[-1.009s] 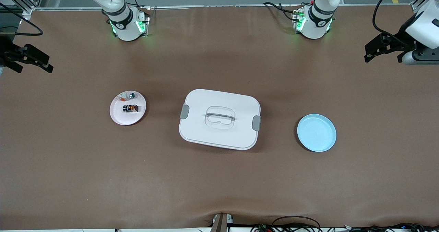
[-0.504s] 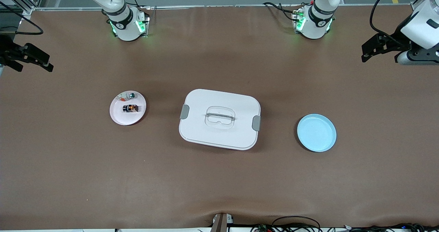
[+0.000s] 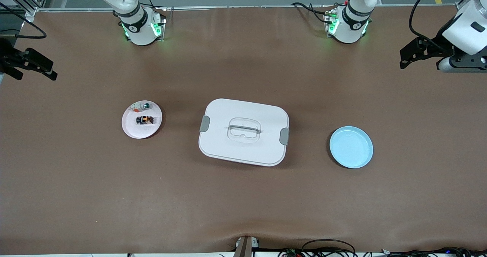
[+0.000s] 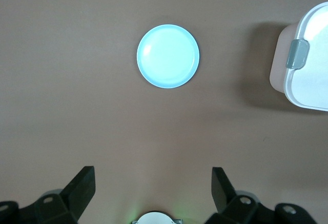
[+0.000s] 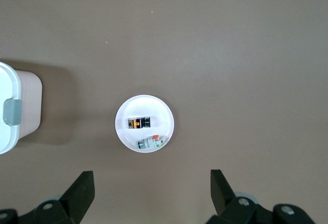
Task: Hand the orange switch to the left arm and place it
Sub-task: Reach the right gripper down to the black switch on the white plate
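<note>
- Currently the orange switch point(image 3: 145, 119) lies on the pink plate point(image 3: 131, 130) toward the right arm's end of the desk point(image 3: 243, 203), beside a small teal-and-silver piece point(image 3: 145, 105) that sits farther from the front camera on the same plate. Untouched.
- Box point(image 3: 243, 131) stands mid-desk, lid latched, squarely between the pink plate and the blue plate point(image 3: 350, 147). Judged: it is set there as the obstacle, so a straight low carry from plate to plate is blocked.
- Blue plate is bare, toward the left arm's end; likely the drop-off.
- Right hand point(image 3: 32, 65) hangs high over the desk edge at its own end, fingers point(image 5: 82, 190) spread wide, nothing between them. Its wrist view looks straight down on the pink plate, which suits a descent onto the switch.
- Left hand point(image 3: 414, 53) is up over the opposite desk edge, fingers point(image 4: 84, 183) likewise spread and empty; its wrist view takes in the blue plate and one latched corner of the box.
- Judged: task not begun. Right arm is placed for the pick, left for receiving.
- Switch orientation: orange face seems to point upward, though it is too small to be sure.
</note>
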You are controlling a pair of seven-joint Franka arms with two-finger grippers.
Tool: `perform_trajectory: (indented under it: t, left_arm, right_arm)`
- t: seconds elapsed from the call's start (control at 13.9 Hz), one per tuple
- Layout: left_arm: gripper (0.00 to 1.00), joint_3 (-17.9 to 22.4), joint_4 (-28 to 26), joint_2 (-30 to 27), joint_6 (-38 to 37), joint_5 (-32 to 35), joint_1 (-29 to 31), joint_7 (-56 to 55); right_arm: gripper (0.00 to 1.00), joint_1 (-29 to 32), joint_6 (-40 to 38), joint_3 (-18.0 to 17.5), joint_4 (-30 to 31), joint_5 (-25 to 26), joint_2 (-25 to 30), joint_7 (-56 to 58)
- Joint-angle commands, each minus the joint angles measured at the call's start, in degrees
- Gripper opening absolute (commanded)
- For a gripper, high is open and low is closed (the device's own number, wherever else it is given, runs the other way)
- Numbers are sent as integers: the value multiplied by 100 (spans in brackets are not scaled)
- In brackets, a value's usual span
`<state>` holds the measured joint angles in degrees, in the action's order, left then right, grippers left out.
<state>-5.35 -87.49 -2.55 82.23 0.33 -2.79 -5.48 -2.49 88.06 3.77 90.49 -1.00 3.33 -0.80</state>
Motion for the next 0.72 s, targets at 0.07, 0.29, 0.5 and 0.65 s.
perform_trajectory:
  t: [0.07, 0.29, 0.5, 0.65]
  left_arm:
    - [100, -45, 39, 18, -75, 108, 15, 109]
    - [100, -45, 39, 18, -75, 99, 15, 109]
    - [100, -45, 39, 18, -75, 99, 15, 109]
    - [100, -54, 39, 18, -66, 99, 15, 109]
  right_arm:
    - [100, 2, 18, -17, -172, 91, -341, -17]
    - [100, 2, 212, -17, 169, 65, -430, 10]
    - [100, -6, 587, -25, 766, -6, -412, -52]
    - [100, -15, 1036, -25, 1249, -23, -403, -69]
